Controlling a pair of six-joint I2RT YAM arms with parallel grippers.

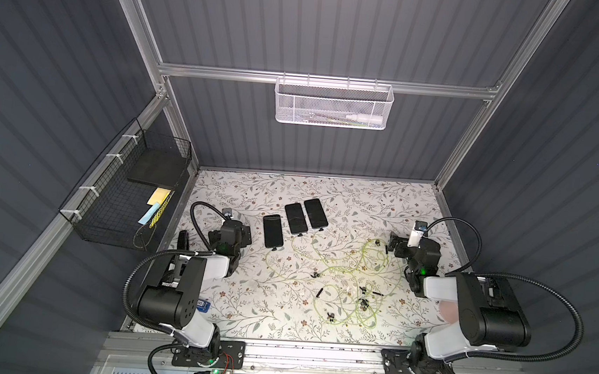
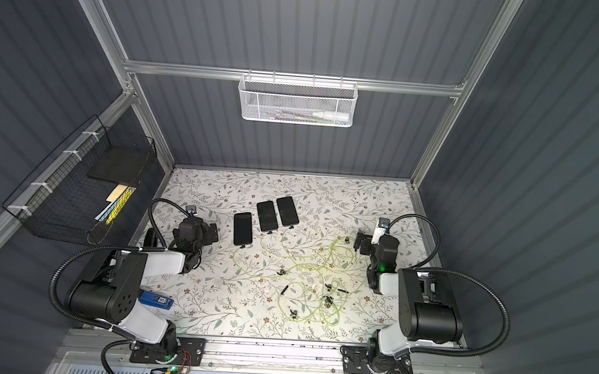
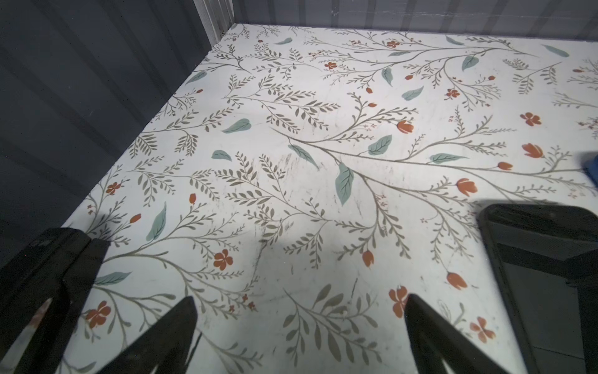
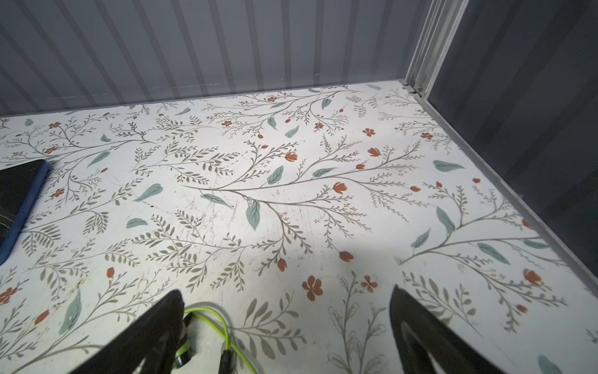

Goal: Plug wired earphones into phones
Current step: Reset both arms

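The left gripper (image 3: 299,301) holds its jaws fully apart over the bare table (image 3: 291,162), gripping nothing. One phone (image 3: 543,275) lies just outside one jaw. The right gripper (image 4: 287,291) also gapes wide and empty. A loop of the wired earphones (image 4: 210,315) lies just inside one jaw; I cannot tell whether it touches.

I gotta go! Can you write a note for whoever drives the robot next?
Left gripper: open, empty, beside the nearest phone.
Right gripper: open, empty, a cord loop by one finger.
Three phones lie on the floral table, wired earphones tangled in front.
Done: a small black plug seems to sit at each phone's near end.
To do: check they are seated; I cannot tell.
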